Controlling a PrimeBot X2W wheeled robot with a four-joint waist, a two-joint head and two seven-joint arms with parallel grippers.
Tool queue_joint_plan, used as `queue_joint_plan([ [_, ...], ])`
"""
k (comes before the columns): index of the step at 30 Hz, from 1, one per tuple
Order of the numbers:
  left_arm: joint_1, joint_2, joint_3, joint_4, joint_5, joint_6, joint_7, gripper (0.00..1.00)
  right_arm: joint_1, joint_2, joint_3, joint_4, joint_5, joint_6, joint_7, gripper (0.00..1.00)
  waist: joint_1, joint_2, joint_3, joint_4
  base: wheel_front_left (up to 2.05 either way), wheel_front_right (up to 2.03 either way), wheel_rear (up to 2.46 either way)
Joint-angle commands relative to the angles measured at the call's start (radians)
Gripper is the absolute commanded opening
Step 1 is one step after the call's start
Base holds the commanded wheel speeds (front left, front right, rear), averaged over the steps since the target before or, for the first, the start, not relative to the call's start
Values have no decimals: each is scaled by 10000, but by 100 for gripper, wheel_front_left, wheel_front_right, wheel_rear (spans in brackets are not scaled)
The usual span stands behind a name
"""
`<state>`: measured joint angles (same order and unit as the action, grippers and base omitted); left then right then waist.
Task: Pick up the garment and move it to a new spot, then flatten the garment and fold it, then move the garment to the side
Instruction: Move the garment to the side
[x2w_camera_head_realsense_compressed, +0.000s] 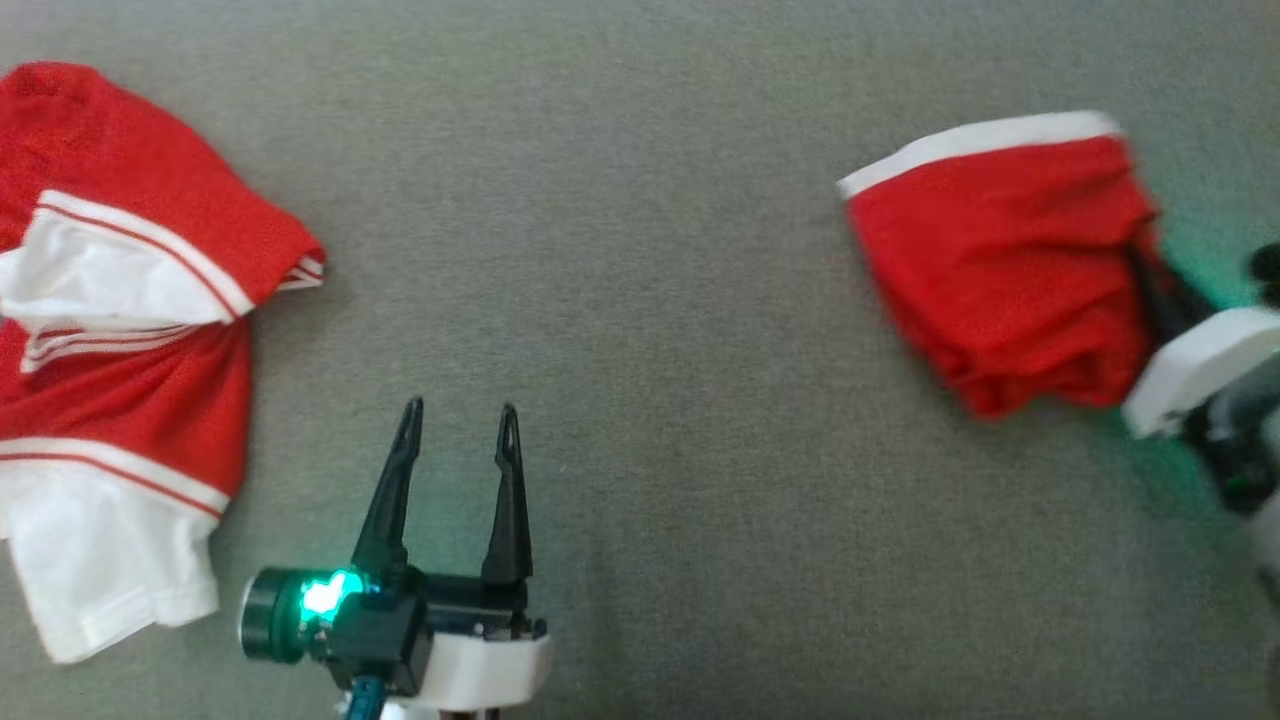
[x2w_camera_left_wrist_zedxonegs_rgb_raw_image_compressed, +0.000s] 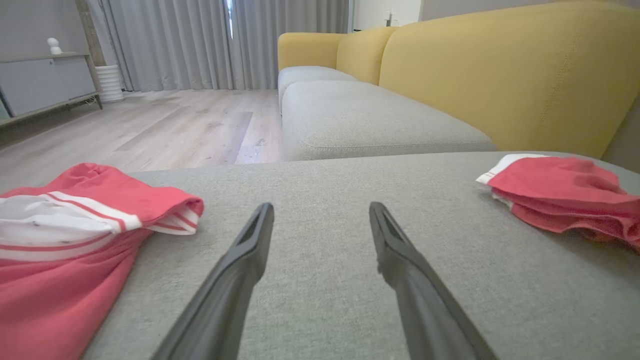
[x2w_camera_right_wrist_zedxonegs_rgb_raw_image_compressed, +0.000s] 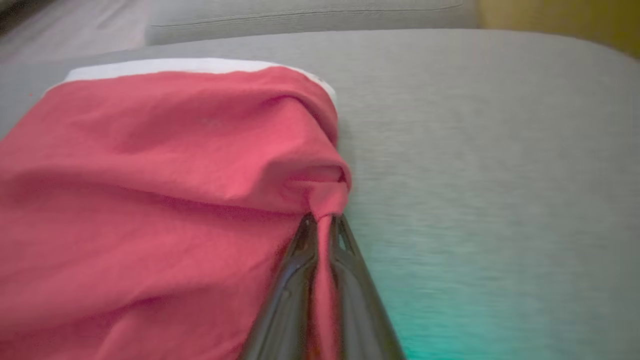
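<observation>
We see the folded red garment (x2w_camera_head_realsense_compressed: 1000, 270) at 3 o'clock on the grey cushion (x2w_camera_head_realsense_compressed: 640, 200). The R gripper (x2w_camera_right_wrist_zedxonegs_rgb_raw_image_compressed: 322, 222) is pinched on a thin tuck of its edge. The L gripper (x2w_camera_head_realsense_compressed: 460, 412), at 6 o'clock, is wide and empty. A 2nd garment (x2w_camera_head_realsense_compressed: 120, 330) lies at 9 o'clock. Risk, we judge: so small a pinch may slip, or pulling may drag the fold open.
</observation>
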<state>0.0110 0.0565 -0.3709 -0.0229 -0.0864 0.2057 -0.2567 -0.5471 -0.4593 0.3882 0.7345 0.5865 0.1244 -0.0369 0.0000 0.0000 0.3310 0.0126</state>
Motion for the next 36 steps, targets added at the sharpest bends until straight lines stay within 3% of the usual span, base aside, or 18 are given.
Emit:
queue_joint_plan([
  [1, -363, -62, 267, -423, -42, -1, -51, 100, -179, -602, 47, -62, -64, 63, -191, 0, 0, 0, 246, -242, 0, 0, 0],
  [8, -942, -62, 180, -828, -238, -345, -51, 100, -1259, -2380, 110, 311, -193, 63, -302, 0, 0, 0, 1161, -822, 0, 0, 0],
  [17, -1649, -62, 48, -828, 53, -327, -51, 100, -2228, -4148, 37, 1328, -246, 63, -769, 0, 0, 0, 1928, -830, 0, 0, 0],
  [18, -1670, -62, 37, -754, 75, -293, -51, 100, -2319, -4213, 44, 1473, -373, 63, -932, 27, 0, 0, 1928, -814, 0, 0, 0],
  [19, -1690, -62, 24, -686, 71, -270, -51, 100, -2409, -4225, 43, 1611, -504, 63, -1137, 100, 0, 0, 1891, -797, 0, 0, 0],
  [24, -1574, -62, 38, -383, -30, -213, -51, 100, -2741, -3609, 75, 2240, -1319, 63, -1831, 100, 0, 0, 1290, -814, 0, 0, 0],
  [29, -1289, -62, 163, -266, -269, -217, -51, 100, -2349, -2089, 165, 2022, -1594, 63, -2132, 100, 0, 0, 225, -880, 0, 0, 0],
  [36, -333, -62, 587, 219, -788, -96, -51, 100, -400, -77, 288, 570, -1210, 63, -2240, 100, 0, 0, -1660, -808, 0, 0, 0],
])
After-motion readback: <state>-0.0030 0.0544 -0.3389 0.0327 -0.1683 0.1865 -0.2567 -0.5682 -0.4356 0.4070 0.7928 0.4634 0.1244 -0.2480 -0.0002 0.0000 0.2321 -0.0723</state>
